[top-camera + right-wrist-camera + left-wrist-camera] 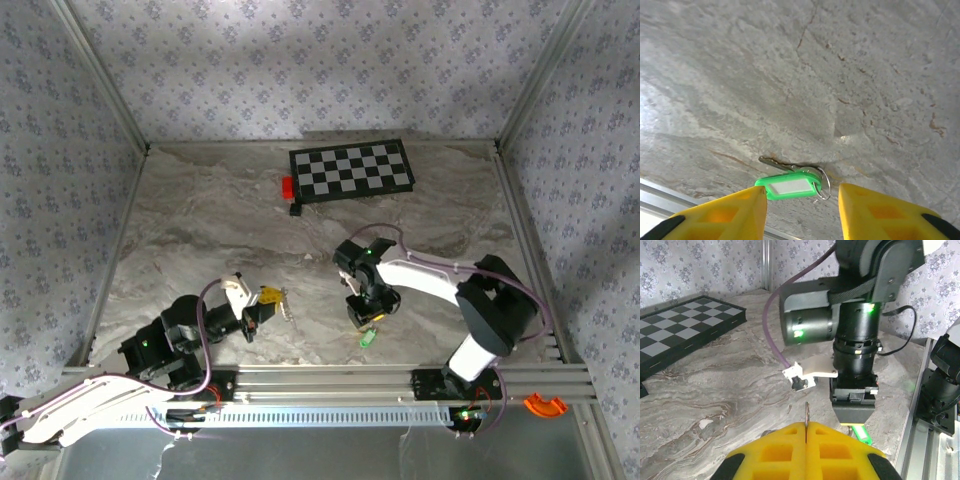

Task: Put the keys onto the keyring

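Showing one keyring [790, 186] (green-tagged), one resting key [771, 161], one pinched metal ring

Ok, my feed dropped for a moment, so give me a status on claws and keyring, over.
Left claw shut on a metal ring, edge up. Right claw open above the keyring, its green tag lying flat. Nothing in the way.

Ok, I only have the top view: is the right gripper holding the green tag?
Observer: No. The right gripper is open; the tag lies loose on the table in front of it.
Operator: Any key on the ring?
Observer: One key lies at the ring, beside the tag; threaded or not, I can't tell.
Operator: And the left gripper?
Observer: Shut on a metal ring, pinched edge-up between its pads.
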Available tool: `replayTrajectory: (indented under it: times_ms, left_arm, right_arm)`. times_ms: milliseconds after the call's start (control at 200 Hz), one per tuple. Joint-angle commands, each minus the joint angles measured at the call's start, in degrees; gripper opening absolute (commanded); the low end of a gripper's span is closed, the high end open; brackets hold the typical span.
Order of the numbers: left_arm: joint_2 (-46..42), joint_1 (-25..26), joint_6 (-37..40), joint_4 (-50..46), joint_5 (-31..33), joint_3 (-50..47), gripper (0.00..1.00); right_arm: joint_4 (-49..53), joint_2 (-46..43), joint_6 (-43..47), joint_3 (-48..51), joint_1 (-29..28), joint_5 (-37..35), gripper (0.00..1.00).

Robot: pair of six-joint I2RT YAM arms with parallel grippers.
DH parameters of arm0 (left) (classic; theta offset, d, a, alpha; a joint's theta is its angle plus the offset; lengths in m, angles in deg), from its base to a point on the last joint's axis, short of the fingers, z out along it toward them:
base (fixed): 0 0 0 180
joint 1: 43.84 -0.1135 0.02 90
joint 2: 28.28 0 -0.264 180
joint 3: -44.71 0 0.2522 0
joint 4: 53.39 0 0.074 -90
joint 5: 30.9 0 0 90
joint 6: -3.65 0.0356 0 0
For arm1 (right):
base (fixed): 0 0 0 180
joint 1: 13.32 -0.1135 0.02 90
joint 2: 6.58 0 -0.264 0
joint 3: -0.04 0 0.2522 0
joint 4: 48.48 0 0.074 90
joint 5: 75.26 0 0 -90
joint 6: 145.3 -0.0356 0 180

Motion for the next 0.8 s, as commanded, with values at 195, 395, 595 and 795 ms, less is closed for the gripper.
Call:
replayTrajectory:
  times_ms: [195, 395, 595, 795]
  left_arm:
    - [0.1, -0.2, 0.0, 3.0, -1.6, 0.7, 0.0]
    - [1.3, -0.2, 0.0, 3.6, -2.3, 1.1, 0.0]
    - [1.4, -0.2, -0.1, 3.4, -2.6, 1.3, 0.0]
    - [1.3, -0.2, -0.3, 3.5, -2.3, 1.1, 0.0]
  right_arm:
    - [-10.3, -18.8, -20.4, 14.9, -0.4, -2.1, 0.53]
    - [-18.3, -26.6, -27.2, 23.8, -0.6, 0.2, 0.5]
    - [-21.8, -24.8, -24.9, 24.7, -0.8, 0.5, 0.44]
    - [-23.1, -22.3, -23.8, 24.7, -0.8, 1.0, 0.35]
